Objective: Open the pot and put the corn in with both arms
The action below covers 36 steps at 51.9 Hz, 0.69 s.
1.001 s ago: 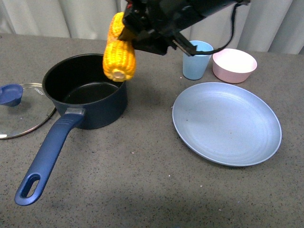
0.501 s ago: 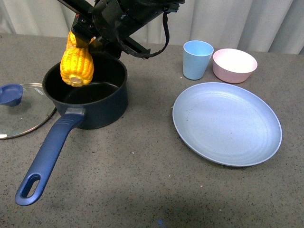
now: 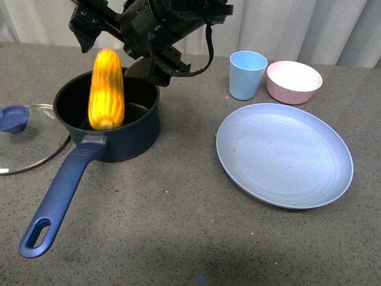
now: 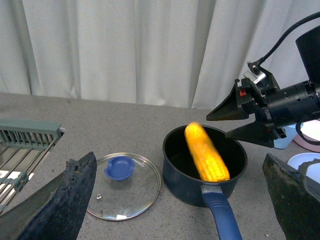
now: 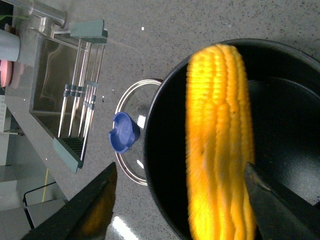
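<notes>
The dark blue pot (image 3: 138,128) stands open, its long handle (image 3: 56,196) pointing toward the near edge. The yellow corn (image 3: 106,89) is blurred and upright, its lower end inside the pot and nothing gripping it. Just above it, my right gripper (image 3: 102,37) is open; the corn (image 5: 220,145) shows between its spread fingers over the pot's black inside (image 5: 165,165). My left gripper (image 4: 182,210) is open and empty, held off from the pot (image 4: 175,175) and the corn (image 4: 206,160). The glass lid (image 3: 30,146) with its blue knob lies on the table left of the pot.
A large blue plate (image 3: 284,154) lies right of the pot. A light blue cup (image 3: 247,74) and a pink bowl (image 3: 293,81) stand behind it. A dish rack (image 4: 25,145) sits beyond the lid. White curtains close off the back.
My right gripper carried the corn leftward over the pot, then opened. The corn left the fingers and dropped upright into the pot.
</notes>
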Each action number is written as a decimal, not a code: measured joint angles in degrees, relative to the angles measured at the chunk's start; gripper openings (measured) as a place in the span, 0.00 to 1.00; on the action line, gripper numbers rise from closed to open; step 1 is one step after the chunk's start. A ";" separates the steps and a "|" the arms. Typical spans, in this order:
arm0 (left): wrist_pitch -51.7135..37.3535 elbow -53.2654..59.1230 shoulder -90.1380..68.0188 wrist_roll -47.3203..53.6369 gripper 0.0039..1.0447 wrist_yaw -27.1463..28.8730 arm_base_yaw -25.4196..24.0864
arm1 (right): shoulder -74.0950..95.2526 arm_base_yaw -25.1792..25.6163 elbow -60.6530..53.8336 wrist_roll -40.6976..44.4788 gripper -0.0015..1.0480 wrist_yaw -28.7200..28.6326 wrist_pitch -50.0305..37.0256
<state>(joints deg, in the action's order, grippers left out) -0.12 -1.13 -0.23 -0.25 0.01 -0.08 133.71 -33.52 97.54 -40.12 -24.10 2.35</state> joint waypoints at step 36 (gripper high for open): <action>0.00 0.00 0.00 0.00 0.94 0.00 0.00 | -41.00 11.93 -52.76 25.59 0.91 32.24 -27.89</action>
<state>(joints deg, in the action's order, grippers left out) -0.12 -1.13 -0.23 -0.25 0.01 -0.08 92.71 -21.58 44.77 -14.52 8.14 -25.54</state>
